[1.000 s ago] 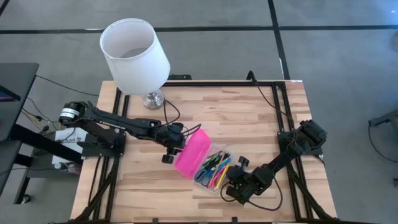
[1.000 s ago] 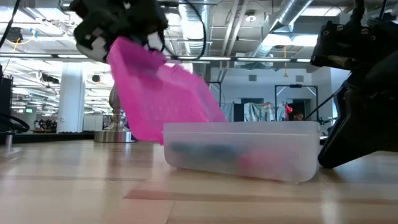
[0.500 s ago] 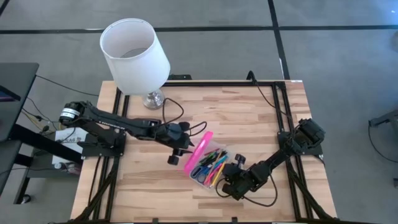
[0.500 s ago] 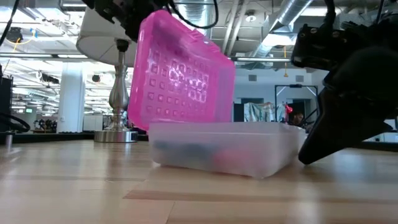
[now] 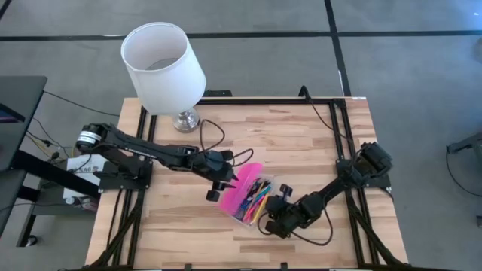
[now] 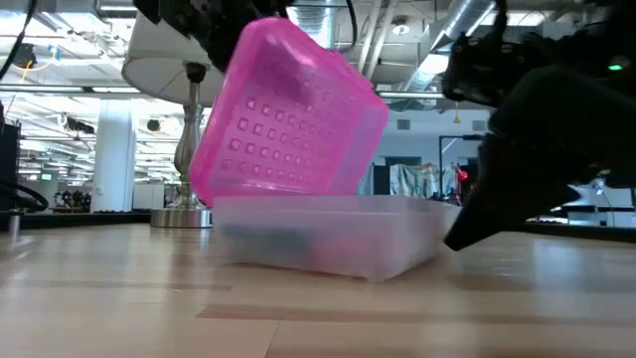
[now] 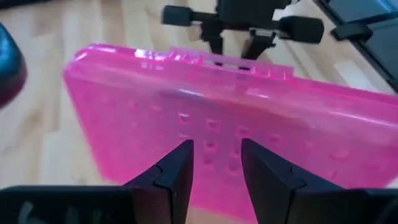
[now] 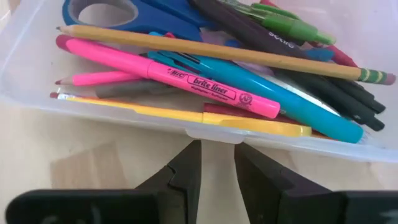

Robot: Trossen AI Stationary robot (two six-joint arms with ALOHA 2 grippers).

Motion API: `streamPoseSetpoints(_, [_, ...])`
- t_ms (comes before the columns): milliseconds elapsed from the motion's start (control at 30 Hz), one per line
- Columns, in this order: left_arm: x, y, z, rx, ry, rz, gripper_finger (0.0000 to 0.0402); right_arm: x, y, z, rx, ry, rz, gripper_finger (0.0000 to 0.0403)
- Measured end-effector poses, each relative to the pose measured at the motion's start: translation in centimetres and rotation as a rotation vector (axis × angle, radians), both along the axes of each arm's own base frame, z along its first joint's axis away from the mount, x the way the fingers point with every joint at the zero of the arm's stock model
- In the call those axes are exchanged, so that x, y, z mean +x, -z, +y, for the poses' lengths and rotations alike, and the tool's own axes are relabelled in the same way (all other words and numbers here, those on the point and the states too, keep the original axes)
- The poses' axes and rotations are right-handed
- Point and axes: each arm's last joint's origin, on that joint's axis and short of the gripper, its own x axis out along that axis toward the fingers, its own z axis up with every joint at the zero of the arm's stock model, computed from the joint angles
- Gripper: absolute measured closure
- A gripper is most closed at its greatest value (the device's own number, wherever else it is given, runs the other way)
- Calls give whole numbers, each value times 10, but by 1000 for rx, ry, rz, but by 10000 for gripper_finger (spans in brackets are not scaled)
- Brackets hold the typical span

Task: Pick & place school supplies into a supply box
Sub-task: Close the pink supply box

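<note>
Supply box (image 5: 252, 202) long axis diagonal; left gripper (image 7: 214, 163) slightly parted at lid (image 6: 288, 119); right gripper (image 8: 217, 163) seemingly likewise at clear base's rim.

The supply box (image 5: 246, 197) is lying mid-table, its pink lid (image 6: 288, 114) being tilted partly over the clear base (image 6: 328, 234). Pens, highlighters (image 8: 168, 74), a pencil and blue-handled scissors (image 8: 118, 12) are being held inside.

We see a bright pink lid (image 6: 288, 114) dotted with a grid of small squares over a clear base (image 6: 328, 234). Inside lie blue-handled scissors (image 8: 118, 14), a pink highlighter (image 8: 168, 73), a teal pen (image 8: 273, 93), a yellow pencil (image 8: 217, 51) and a green marker (image 8: 289, 30).
</note>
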Motion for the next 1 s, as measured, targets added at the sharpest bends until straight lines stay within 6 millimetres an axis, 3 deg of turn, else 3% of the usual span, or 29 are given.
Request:
streamPoseSetpoints(267, [11, 29, -17, -55, 45, 90, 273, 14, -2, -13, 29, -27, -4, 310])
streamPoseSetpoints(700, [13, 31, -20, -74, -35, 88, 273, 1, -31, -18, 45, -22, 26, 310])
streamPoseSetpoints(1000, [12, 31, -21, -89, -56, 100, 273, 2, -75, -26, 37, 5, -183, 310])
